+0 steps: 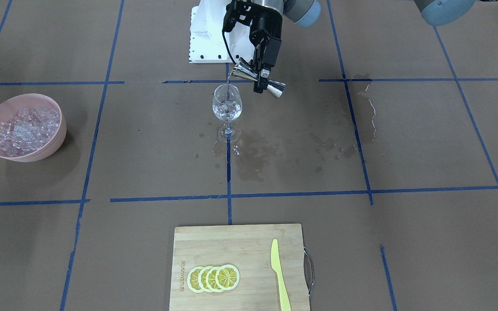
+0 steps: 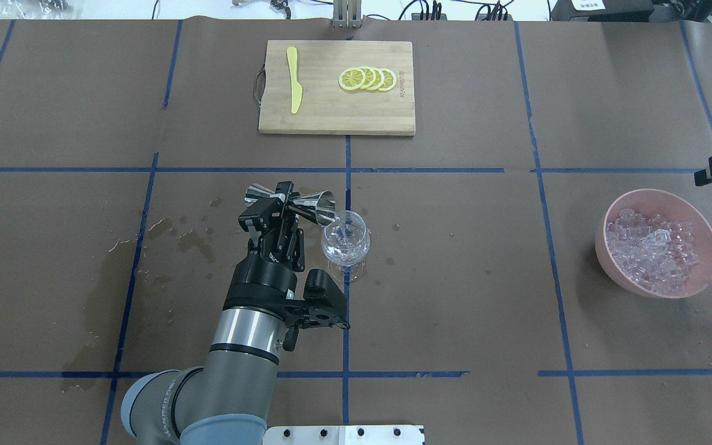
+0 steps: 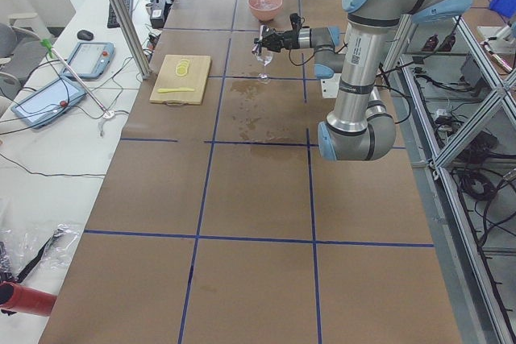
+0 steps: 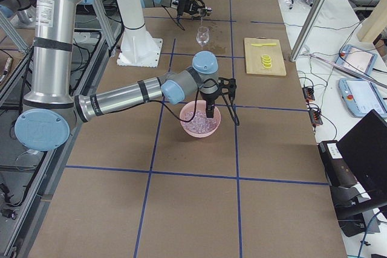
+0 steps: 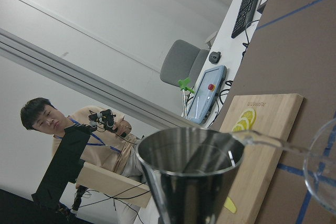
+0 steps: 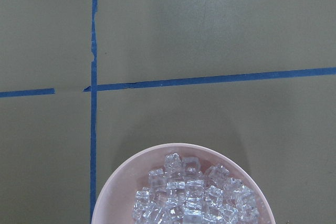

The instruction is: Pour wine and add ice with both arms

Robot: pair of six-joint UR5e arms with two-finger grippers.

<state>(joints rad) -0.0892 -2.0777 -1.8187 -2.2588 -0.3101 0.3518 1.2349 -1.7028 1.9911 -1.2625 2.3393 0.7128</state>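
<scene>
Ice: light, slick, hard cubes, probably best pinched across flat faces; left jaws clamp the measuring cup, right jaws wide open.

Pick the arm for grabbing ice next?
Right. The right gripper hangs at the pink bowl of ice; the left gripper is shut on the jigger, pouring into the wine glass.
</scene>
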